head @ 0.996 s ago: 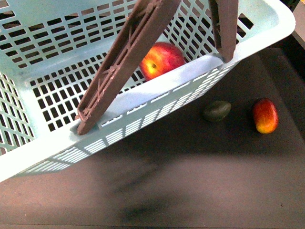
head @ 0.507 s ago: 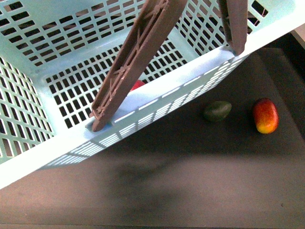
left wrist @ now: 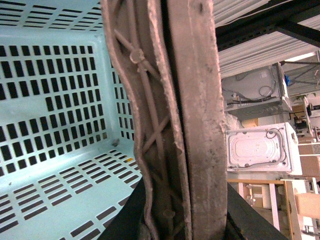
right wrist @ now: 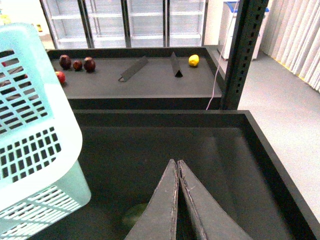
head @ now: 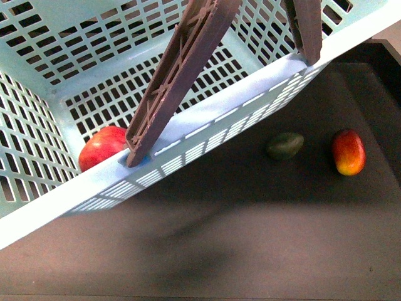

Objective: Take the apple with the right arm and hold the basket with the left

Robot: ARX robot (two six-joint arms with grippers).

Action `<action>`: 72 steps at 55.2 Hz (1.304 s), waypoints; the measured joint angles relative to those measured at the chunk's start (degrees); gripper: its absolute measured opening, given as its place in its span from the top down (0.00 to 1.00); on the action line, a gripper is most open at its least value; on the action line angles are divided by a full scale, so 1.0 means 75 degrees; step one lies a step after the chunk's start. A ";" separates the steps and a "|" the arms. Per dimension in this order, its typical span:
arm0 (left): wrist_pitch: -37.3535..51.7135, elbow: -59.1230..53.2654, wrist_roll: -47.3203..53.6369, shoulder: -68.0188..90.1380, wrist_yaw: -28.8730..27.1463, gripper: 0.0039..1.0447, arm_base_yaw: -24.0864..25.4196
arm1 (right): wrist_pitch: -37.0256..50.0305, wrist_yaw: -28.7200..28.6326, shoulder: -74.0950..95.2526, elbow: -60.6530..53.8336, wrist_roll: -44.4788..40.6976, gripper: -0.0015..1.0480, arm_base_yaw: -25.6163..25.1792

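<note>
The turquoise basket (head: 75, 106) hangs tilted above the dark table, filling the upper left of the front view. The red apple (head: 103, 147) lies inside it, against the near wall beside the base of a grey-brown handle (head: 178, 75). In the left wrist view my left gripper (left wrist: 182, 220) is shut on that handle (left wrist: 180, 110), with the basket's lattice floor (left wrist: 60, 125) below. My right gripper (right wrist: 176, 162) is shut with nothing in it, over the dark tray right of the basket (right wrist: 35, 150). Neither gripper shows in the front view.
A dark green oval fruit (head: 285, 145) and a red-yellow oval fruit (head: 349, 152) lie on the dark table (head: 250, 238) right of the basket. The green fruit (right wrist: 134, 215) peeks out beside my right fingers. A black post (right wrist: 242, 50) and a far shelf with fruits (right wrist: 75, 64) stand beyond.
The basket has risen and tilted more. The apple rolled inside it from right of the handle, out of sight behind the wall, to the low left corner.
</note>
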 joint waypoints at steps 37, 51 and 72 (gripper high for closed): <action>0.0000 0.0000 -0.0015 0.0000 -0.0041 0.83 -0.0003 | -0.1341 -0.0833 -0.2917 -0.1489 0.0000 0.98 -0.0863; 0.0003 0.0000 -0.0020 0.0000 -0.0020 0.83 -0.0003 | -0.2069 -0.0842 -0.3771 -0.1510 0.0000 0.98 -0.0863; 0.0000 0.0000 -0.0015 0.0000 -0.0026 0.83 -0.0003 | -0.3261 -0.0842 -0.4966 -0.1510 0.0000 0.98 -0.0863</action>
